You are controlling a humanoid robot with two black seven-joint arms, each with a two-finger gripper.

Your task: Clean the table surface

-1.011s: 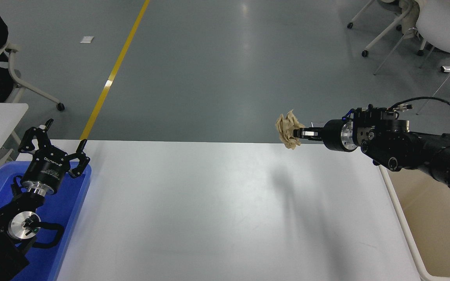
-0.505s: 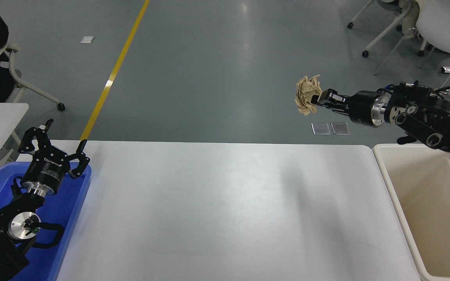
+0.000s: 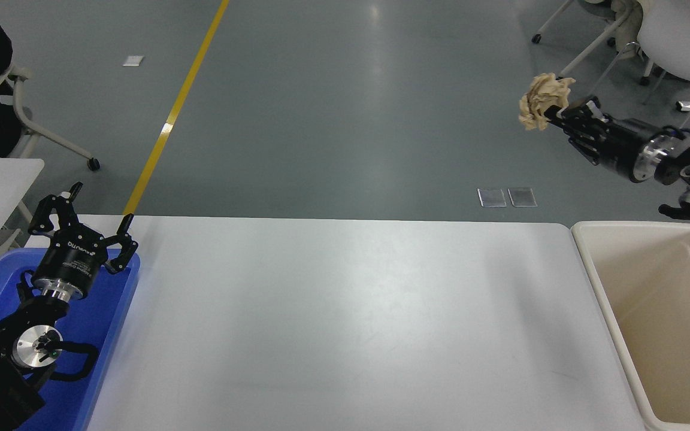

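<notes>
A beige tub (image 3: 674, 335) with an open top sits at the lower right. Far to its left, a blue tray (image 3: 102, 335) lies at the lower left corner. Beyond the tub, on the grey floor (image 3: 333, 108), are two small clear squares (image 3: 507, 197). A yellow line (image 3: 171, 114) crosses the floor well left of them. White chairs (image 3: 668, 42) stand behind the tub.

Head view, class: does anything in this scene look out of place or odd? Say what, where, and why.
Only one thing stands out: a crumpled tan paper wad, pinched by the right gripper, appears high in the picture, above the beige tub and not in it. The table surface shows no spill or litter. The left gripper sits open over a blue tray.
</notes>
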